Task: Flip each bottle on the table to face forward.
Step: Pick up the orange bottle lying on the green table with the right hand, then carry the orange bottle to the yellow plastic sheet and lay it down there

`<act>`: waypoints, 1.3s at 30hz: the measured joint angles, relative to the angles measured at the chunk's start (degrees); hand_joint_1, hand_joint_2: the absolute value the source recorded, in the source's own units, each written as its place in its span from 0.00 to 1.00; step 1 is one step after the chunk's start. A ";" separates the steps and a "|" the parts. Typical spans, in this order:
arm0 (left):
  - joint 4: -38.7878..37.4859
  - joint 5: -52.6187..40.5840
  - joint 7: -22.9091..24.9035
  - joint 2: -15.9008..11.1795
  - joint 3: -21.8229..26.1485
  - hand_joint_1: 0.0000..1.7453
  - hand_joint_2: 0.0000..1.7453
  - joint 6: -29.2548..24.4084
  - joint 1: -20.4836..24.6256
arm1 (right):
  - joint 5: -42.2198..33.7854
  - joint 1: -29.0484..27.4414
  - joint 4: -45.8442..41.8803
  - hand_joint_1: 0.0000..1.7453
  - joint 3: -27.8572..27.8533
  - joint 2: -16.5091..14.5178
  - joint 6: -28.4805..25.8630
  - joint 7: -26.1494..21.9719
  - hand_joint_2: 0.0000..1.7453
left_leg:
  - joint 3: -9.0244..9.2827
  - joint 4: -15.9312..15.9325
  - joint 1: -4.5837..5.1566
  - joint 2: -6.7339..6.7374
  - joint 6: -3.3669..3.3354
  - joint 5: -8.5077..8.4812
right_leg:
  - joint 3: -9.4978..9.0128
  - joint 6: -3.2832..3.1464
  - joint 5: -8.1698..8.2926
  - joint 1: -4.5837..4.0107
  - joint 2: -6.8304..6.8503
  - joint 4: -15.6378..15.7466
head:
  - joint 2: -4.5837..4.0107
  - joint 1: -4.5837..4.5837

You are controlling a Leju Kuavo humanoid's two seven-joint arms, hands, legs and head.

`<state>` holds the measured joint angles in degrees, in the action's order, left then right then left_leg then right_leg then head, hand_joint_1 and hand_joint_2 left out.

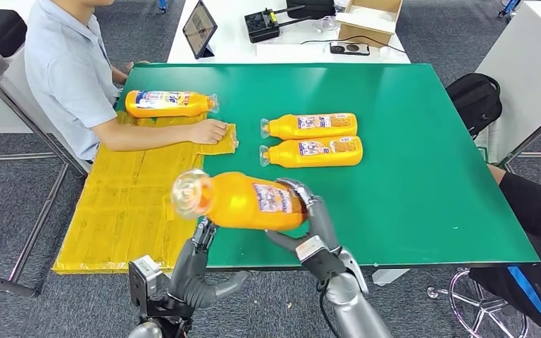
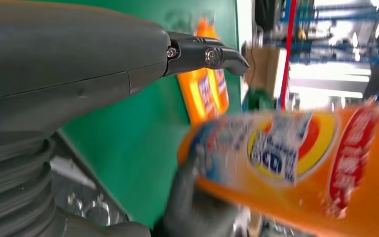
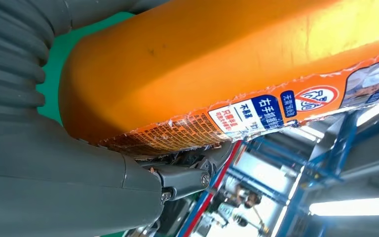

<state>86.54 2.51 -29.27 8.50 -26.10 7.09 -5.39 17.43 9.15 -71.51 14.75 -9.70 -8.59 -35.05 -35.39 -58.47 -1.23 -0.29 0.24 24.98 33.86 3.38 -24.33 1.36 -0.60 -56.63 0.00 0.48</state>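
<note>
Orange plastic filled the right hand's (image 1: 308, 224) grasp: its fingers wrapped around the base end of the lifted bottle (image 1: 243, 201), thumb under, fingers over the label. Bottle was held on its side above the near edge of the green bench (image 1: 423, 176), clear cap end pointing toward the robot's left. Left hand (image 1: 196, 264) sat below the neck end, fingers apart and holding nothing; whether a fingertip touched the bottle, could not tell.

Handling, judged: body looked rigid moulded plastic, smooth and glossy, likely slippery where bare. Label film was torn and peeling at one edge in the right wrist view, so it may slide or tear further under the fingers. If full, weight would sit along the whole length; a grasp at one end invites sagging. Better hold is around the broad middle, across the flatter faces.

Farther out, two more bottles (image 1: 310, 127) (image 1: 312, 151) lay side by side mid-bench, caps to the left. Another bottle (image 1: 170, 103) lay at the far left by a person's arm (image 1: 162, 134), which rested on yellow sheeting (image 1: 123, 204).
</note>
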 joint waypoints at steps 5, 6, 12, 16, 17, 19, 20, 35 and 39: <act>-0.18 5.50 -0.27 -0.12 -0.93 0.00 1.00 6.21 0.50 | 0.27 1.94 5.53 1.00 3.85 -1.37 0.37 2.20 1.00 | 0.00 0.00 0.00 -0.02 0.00 -0.01 | -0.01 0.00 0.00 0.00 0.01 0.00 | 0.00 -0.01; -0.16 5.44 -0.53 -0.13 -0.93 0.00 1.00 6.27 0.52 | 0.47 2.28 6.83 1.00 4.39 -1.60 0.37 2.29 1.00 | 0.00 0.00 0.00 -0.03 0.00 -0.01 | -0.01 0.00 0.00 0.01 0.02 0.00 | 0.00 0.00; 0.88 4.45 -1.23 0.06 -0.10 0.00 1.00 3.37 0.50 | 4.23 3.46 13.80 1.00 7.55 -2.85 -1.07 3.54 1.00 | -0.02 0.00 0.00 -0.01 0.00 -0.01 | 0.03 0.00 0.00 0.00 0.01 0.00 | 0.00 -0.01; 2.17 2.56 -0.53 1.21 1.02 0.00 1.00 -2.76 1.10 | 7.55 3.09 16.57 1.00 10.54 -3.86 -2.96 4.01 1.00 | -0.03 0.00 -0.01 -0.01 0.00 -0.01 | 0.03 0.00 0.00 -0.01 0.01 0.00 | 0.00 -0.01; 2.37 1.31 -0.18 1.43 1.22 0.00 1.00 -4.72 1.29 | 8.18 2.90 16.96 1.00 11.26 -4.10 -3.42 4.20 1.00 | -0.03 0.00 -0.01 -0.02 0.00 -0.01 | 0.03 0.00 0.00 -0.01 0.01 0.00 | 0.00 -0.01; 2.52 -2.00 0.56 1.69 1.51 0.00 1.00 -9.21 1.46 | 9.26 2.74 17.38 1.00 12.42 -4.42 -4.18 4.84 1.00 | -0.03 0.00 -0.01 -0.01 0.00 -0.01 | 0.03 0.00 0.00 0.00 0.01 0.00 | 0.00 0.00; 2.54 -3.55 0.83 1.81 1.58 0.00 1.00 -11.25 1.49 | 9.60 2.76 17.49 1.00 12.92 -4.51 -4.41 5.25 1.00 | -0.03 0.00 -0.01 -0.01 0.00 -0.01 | 0.03 0.00 0.00 0.00 0.01 0.00 | 0.00 0.01; 1.50 8.23 5.08 1.57 1.93 1.00 1.00 -1.53 3.18 | 7.91 4.31 17.58 0.00 16.63 -4.77 -5.13 4.76 0.25 | -0.02 0.00 -0.01 -0.01 0.01 -0.01 | 0.04 0.00 0.00 0.00 0.01 -0.01 | 0.00 -0.01; 0.04 20.16 8.48 0.90 3.55 1.00 1.00 7.64 4.30 | 6.61 4.00 17.56 0.00 17.12 -4.61 -5.84 0.84 0.00 | -0.02 0.00 -0.01 -0.01 0.01 -0.01 | 0.04 -0.01 0.00 0.00 0.01 -0.01 | 0.00 0.00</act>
<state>86.58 22.67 -20.79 9.40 -22.56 14.73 -1.08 24.04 13.15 -53.95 31.87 -14.32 -14.43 -34.20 -35.41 -58.47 -1.23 -0.30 0.24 24.97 33.90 3.37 -24.33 1.36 -0.60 -56.65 0.00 0.47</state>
